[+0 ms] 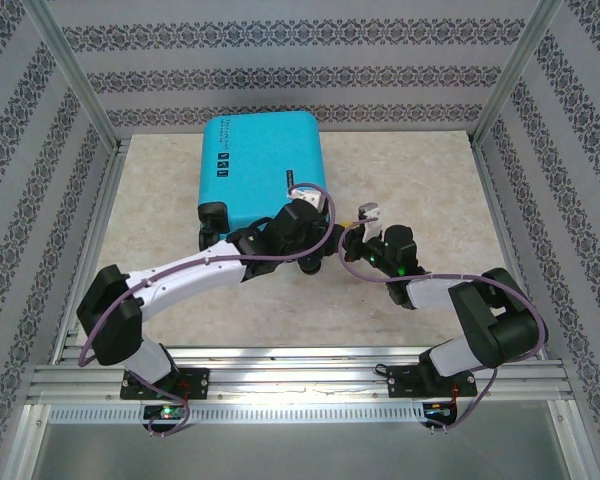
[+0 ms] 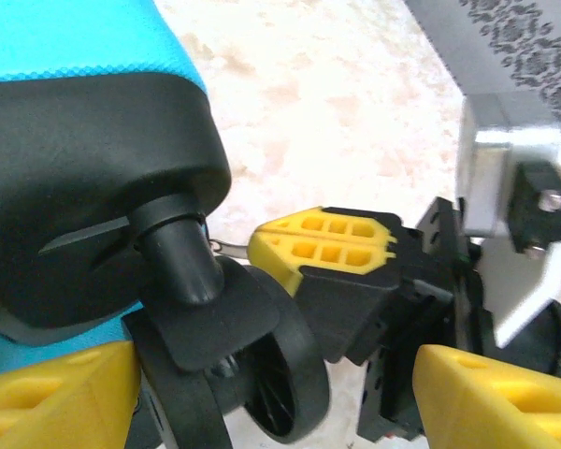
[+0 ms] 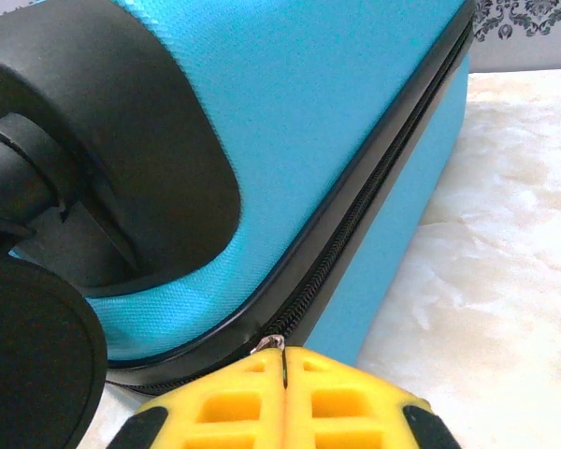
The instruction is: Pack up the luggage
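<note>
Yellow fingertips (image 3: pixel 224 407) of the right tool (image 3: pixel 282 369) sit at the bottom edge of its own wrist view. They are pressed flat together with only a thin seam between them, and a small metal zipper pull (image 3: pixel 272 343) is pinched at the top of that seam. Just behind it runs the black zipper (image 3: pixel 374 182) of the luggage (image 3: pixel 337 103), whose turquoise shell is closed and lies on the pale mottled table (image 3: pixel 514 281). A black wheel (image 3: pixel 33 360) and its black corner housing show at the left. In the left wrist view, the left tool (image 2: pixel 276 374) stands wide open with one yellow finger at each lower corner, gripping nothing. A black wheel on its stem shows between the fingers, under the luggage's black corner. The right tool reaches in from the right with its closed yellow tips just beside that wheel, and the metal pull pokes out from them toward it. From above, the luggage lies flat at the far left-centre of the table, wheels toward the arms, with small dark labels on its shell. Both tools meet at its near right corner, the left arm coming in from the left and the right arm bent in from the right. Purple cables (image 1: pixel 352 268) loop along both arms, and patterned walls (image 1: pixel 280 70) enclose the table.
</note>
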`<state>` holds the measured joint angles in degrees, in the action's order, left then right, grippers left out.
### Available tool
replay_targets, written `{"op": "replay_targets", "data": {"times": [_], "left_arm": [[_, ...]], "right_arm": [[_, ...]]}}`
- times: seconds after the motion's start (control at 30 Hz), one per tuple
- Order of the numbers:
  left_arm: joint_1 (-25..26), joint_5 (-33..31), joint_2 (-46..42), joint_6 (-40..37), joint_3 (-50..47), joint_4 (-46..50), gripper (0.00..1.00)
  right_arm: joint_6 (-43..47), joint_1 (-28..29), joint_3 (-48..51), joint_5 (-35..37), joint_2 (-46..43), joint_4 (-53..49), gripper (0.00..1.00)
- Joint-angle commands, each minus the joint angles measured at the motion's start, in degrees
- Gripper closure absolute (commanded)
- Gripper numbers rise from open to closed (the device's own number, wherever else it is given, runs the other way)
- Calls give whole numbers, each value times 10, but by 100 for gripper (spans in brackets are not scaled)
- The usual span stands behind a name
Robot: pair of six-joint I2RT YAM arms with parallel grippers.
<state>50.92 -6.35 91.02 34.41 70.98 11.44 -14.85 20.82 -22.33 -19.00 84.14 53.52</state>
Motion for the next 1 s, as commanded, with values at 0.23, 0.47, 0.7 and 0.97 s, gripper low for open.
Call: {"op": "replay_targets", "data": {"times": [0.23, 0.47, 0.7, 0.97], "left_arm": [[10, -72, 56, 2, 50, 75, 23], [9, -107, 76, -9, 57, 57, 28], [9, -128, 75, -24, 52, 42, 47], [9, -130, 57, -59, 30, 39, 69]], "right_arm": [[-7, -18, 11, 21, -14, 33, 100], [-10, -19, 12, 19, -13, 35, 100], [-10, -20, 15, 15, -13, 38, 100], [-7, -20, 21, 11, -15, 48, 100]]}}
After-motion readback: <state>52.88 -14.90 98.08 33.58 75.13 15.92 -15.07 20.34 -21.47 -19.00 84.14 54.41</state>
